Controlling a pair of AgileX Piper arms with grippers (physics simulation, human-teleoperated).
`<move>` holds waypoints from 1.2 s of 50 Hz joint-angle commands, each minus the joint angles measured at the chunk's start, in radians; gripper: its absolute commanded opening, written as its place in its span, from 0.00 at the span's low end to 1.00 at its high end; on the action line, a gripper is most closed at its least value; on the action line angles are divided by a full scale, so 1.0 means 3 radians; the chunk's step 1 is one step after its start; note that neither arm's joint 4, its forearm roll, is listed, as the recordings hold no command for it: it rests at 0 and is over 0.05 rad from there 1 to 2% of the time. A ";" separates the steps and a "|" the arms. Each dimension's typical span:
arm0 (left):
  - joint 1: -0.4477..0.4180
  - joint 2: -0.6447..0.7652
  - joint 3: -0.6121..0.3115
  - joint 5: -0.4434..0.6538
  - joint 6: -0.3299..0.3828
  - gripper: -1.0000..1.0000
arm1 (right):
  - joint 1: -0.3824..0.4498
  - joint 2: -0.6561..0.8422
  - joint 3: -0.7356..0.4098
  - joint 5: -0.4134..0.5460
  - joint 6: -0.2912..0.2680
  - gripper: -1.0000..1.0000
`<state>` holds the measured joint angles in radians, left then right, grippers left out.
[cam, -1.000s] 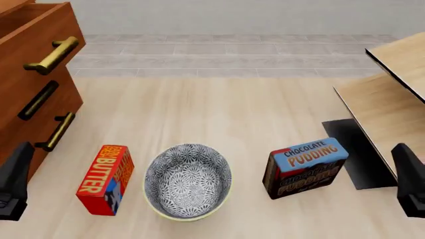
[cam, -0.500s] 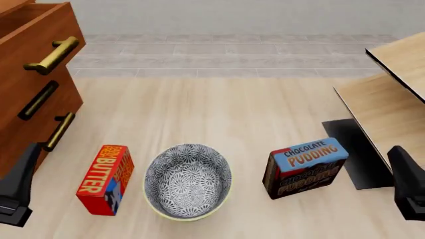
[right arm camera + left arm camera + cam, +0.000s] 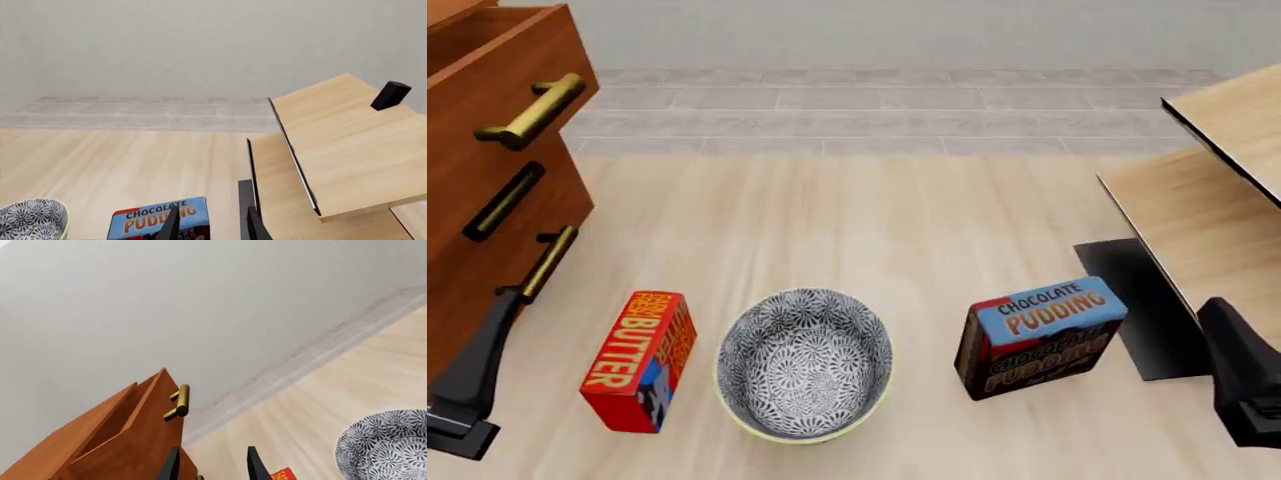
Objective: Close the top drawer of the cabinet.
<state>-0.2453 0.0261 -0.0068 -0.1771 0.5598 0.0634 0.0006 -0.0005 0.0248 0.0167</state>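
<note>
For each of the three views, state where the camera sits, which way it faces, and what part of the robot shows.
Front: above and behind the arms, facing forward and down; left claw, right claw.
Left wrist: behind its claw, facing the cabinet with the top drawer open.
Right wrist: behind its claw, facing pudding box.
All share the bowl.

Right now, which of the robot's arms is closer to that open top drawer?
Left. The left gripper sits just below the top drawer, beside the cabinet; the right gripper is across the table.
</note>
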 commanded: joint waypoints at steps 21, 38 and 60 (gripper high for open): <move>-0.0139 0.0750 -0.0038 -0.0920 0.0528 1.00 | 0.0012 0.0001 -0.0001 0.0031 -0.0003 1.00; -0.0206 0.1376 -0.0041 -0.1652 0.0835 1.00 | 0.0021 0.0000 0.0000 0.0042 0.0017 1.00; -0.0209 0.2108 -0.0154 -0.2457 0.1184 1.00 | 0.0039 -0.0001 0.0000 0.0046 0.0012 1.00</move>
<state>-0.2986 0.5621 -0.0453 -0.7977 0.8521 0.0715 0.0005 -0.0006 0.0381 0.0200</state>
